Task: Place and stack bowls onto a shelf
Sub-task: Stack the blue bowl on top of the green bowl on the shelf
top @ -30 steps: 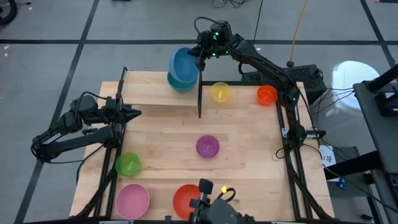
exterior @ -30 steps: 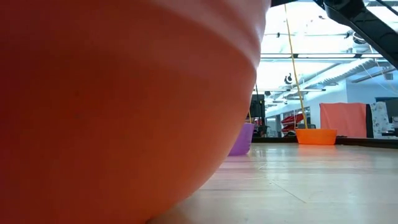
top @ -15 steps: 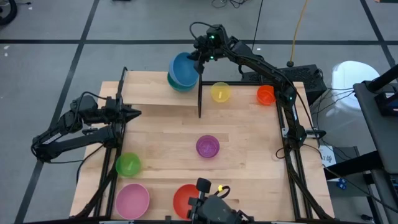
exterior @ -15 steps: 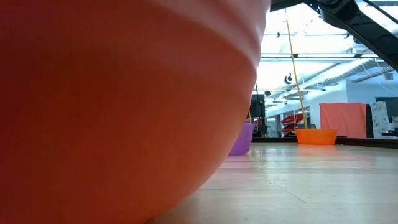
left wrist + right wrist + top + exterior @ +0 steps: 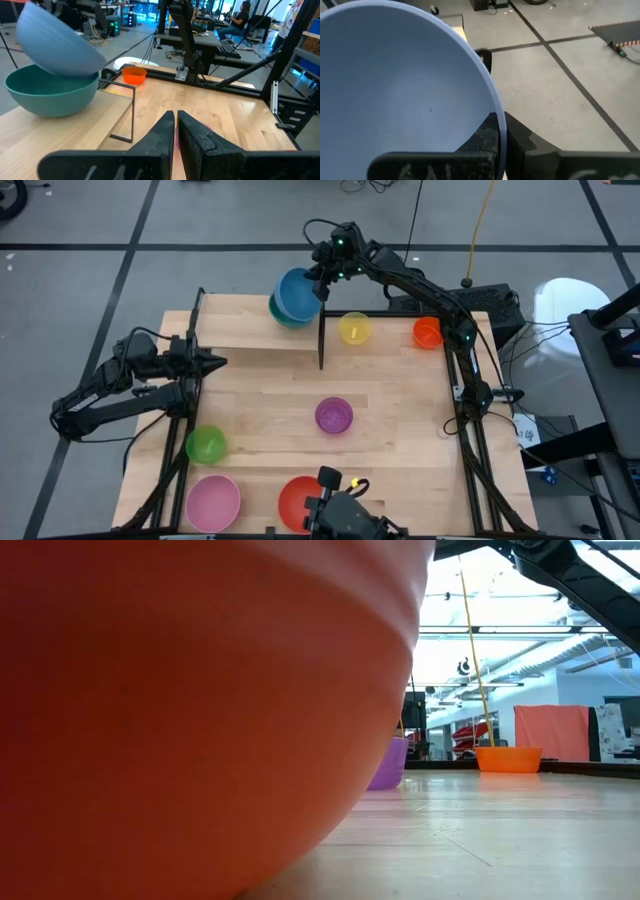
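While the blue bowl is clamped by its rim in the right gripper, it is held tilted, its lower edge just over the teal bowl, which sits on the shelf directly below the gripper. The shelf's black upright end bar stands just beside and below the gripper, close to the tilted bowl's edge. The yellow bowl lies near the gripper on the far side of that bar, and the orange bowl farther out along the table's back edge. Bare shelf plank is left open on the teal bowl's other side.

The left gripper waits over the shelf's front edge, well apart from the right gripper, its fingers almost together around nothing. Open table lies ahead of it; the purple bowl stands alone there. The green bowl, pink bowl and red bowl are grouped by the near edge.

Compared with a second ago, the right gripper and blue bowl are found slightly lower; since half a second ago nothing else is seen to have shifted.
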Robot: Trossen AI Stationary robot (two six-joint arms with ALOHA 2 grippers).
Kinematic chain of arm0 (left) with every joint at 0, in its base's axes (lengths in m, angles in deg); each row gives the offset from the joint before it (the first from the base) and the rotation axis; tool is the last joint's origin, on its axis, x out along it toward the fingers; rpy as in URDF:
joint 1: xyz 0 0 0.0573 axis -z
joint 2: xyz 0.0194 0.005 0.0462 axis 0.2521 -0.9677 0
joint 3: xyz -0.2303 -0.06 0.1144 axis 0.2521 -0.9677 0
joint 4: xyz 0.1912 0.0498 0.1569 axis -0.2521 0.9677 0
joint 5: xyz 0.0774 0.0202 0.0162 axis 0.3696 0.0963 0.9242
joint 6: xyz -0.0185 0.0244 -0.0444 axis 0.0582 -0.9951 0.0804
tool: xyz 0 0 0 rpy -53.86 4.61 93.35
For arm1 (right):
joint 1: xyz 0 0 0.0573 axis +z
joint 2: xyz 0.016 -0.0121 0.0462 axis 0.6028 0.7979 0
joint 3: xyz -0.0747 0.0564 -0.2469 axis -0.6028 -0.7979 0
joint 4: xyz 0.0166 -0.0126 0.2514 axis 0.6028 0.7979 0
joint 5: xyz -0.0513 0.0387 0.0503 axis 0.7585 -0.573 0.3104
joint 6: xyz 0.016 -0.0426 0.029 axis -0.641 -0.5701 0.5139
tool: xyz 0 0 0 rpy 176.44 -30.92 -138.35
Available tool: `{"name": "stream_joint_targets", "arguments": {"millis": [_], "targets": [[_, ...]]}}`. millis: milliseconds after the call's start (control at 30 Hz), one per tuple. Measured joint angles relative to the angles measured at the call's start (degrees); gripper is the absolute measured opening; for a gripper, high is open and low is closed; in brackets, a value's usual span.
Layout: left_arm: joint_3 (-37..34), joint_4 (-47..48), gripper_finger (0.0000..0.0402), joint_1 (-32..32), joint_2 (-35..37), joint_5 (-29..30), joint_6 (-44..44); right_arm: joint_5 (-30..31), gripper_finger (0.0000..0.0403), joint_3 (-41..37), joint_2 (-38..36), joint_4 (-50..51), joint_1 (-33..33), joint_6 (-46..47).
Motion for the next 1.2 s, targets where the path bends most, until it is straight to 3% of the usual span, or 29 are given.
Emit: {"name": "stream_joint_targets", "arguments": {"millis": [700, 1200], "targets": [[0.0, 0.0, 0.0026, 0.0, 0.0, 0.0, 0.0, -0.1, 0.0001, -3.9, 0.1, -2.0, 0.1, 3.4], [0.0, 1.1, 0.0026, 0.0, 0.0, 0.0, 0.1, -0.1, 0.007, -3.9, 0.0, -3.5, 1.4, 3.4]]}}
